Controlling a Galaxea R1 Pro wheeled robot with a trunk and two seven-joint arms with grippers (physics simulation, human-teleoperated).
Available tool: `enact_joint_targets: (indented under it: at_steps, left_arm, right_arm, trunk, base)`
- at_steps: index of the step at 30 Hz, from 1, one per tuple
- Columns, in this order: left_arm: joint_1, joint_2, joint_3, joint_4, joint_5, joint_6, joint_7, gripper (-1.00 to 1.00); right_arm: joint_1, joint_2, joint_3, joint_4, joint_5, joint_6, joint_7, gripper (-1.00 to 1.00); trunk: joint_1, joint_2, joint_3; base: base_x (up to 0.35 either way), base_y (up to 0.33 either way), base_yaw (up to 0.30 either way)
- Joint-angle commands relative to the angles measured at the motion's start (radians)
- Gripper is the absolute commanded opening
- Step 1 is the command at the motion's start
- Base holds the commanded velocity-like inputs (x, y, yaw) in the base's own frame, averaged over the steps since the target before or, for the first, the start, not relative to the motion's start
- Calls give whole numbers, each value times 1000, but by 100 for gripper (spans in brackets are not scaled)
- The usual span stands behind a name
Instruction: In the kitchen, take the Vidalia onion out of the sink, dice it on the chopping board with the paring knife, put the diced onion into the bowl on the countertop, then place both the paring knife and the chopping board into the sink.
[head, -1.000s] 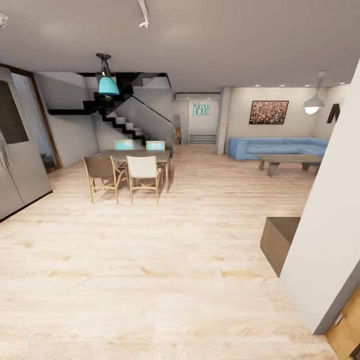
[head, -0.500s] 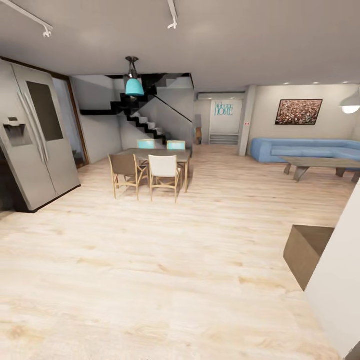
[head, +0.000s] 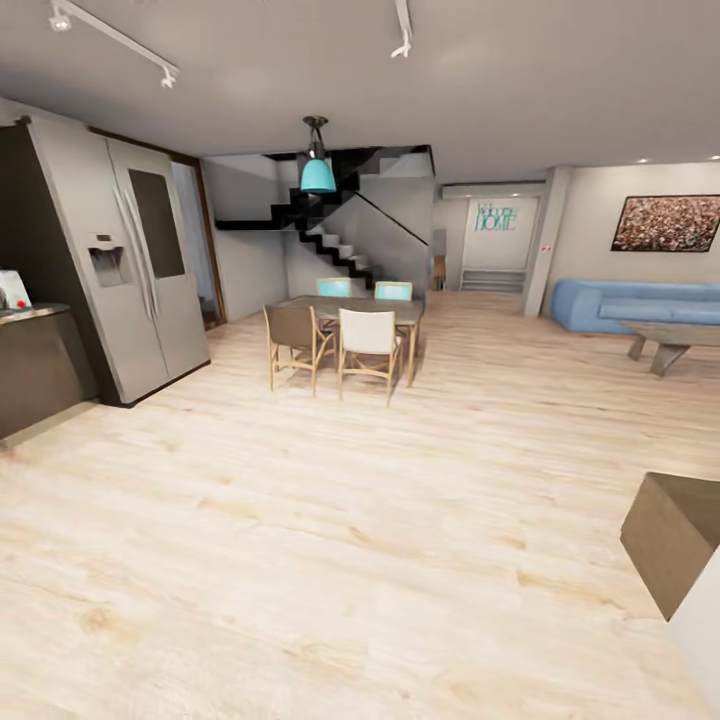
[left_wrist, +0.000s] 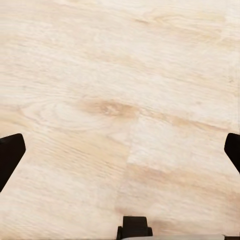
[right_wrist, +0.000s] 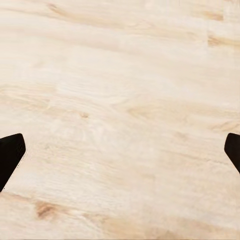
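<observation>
Grippers: left gripper (left_wrist: 120, 150) and right gripper (right_wrist: 120, 150) both spread wide, empty, over bare wood floor (head: 330, 540).
Mid-room: dining table (head: 350, 312); fridge (head: 130, 260) left.
Far: wall lettering (head: 496, 217) reads "HOME".
Task things: none sighted; kitchen apparently left.
Progress: nothing done, all steps remain.

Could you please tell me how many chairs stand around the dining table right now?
4: two wood-framed chairs on the table's near side, two turquoise-backed chairs behind it. More may be hidden.

The countertop (head: 38, 312) shows its pale-edged end over dark cabinets (head: 35, 370), far left.
</observation>
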Motion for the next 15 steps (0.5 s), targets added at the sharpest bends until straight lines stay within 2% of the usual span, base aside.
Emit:
enact_joint_targets:
  at_steps: [1,15]
  left_arm:
    - [0,0,1,-1,2,-1,0,100]
    - [0,-1,1,-1,2,-1,0,100]
  right_arm:
    - [-1,0,0,0,1,-3,-3,100]
    - [-1,0,0,0,1,-3,-3,100]
  trunk:
    - [0,0,-1]
    - [0,0,-1]
  base:
    - [0,0,277]
    - [12,-20,277]
